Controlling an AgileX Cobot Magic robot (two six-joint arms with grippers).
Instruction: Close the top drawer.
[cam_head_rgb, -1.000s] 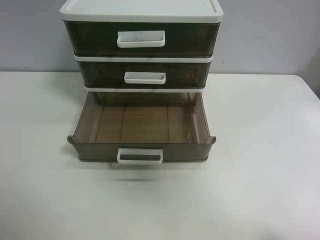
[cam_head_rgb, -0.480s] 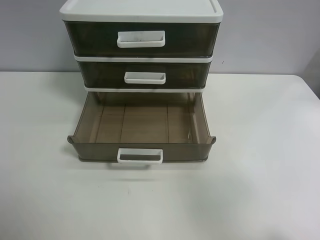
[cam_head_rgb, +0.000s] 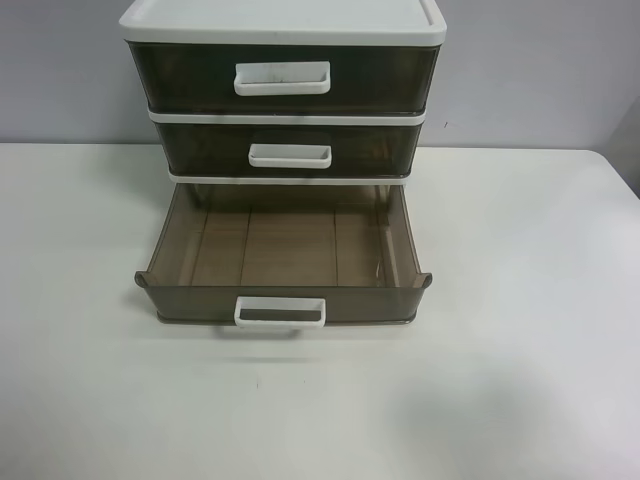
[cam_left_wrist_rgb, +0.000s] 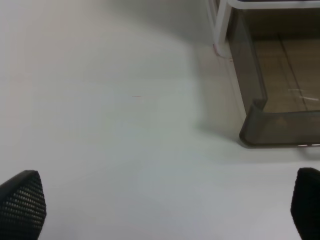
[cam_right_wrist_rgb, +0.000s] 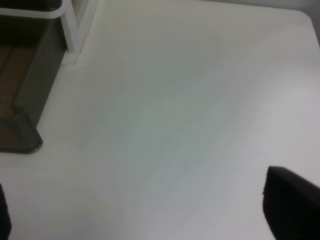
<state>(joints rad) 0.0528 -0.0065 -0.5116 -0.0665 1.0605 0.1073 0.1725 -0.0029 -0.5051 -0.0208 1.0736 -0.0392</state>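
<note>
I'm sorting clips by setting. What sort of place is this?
Probably a lab or test bench, not a home: a bare white table against a plain grey wall, with only a three-drawer plastic organizer on it. Its bottom drawer is pulled out and empty; the top drawer sits shut.

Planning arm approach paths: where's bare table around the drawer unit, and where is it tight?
The table is bare on both sides of the drawer unit and in front of the open bottom drawer. Tightest spot: the strip beside the drawer's walls. The top drawer looks shut.
</note>
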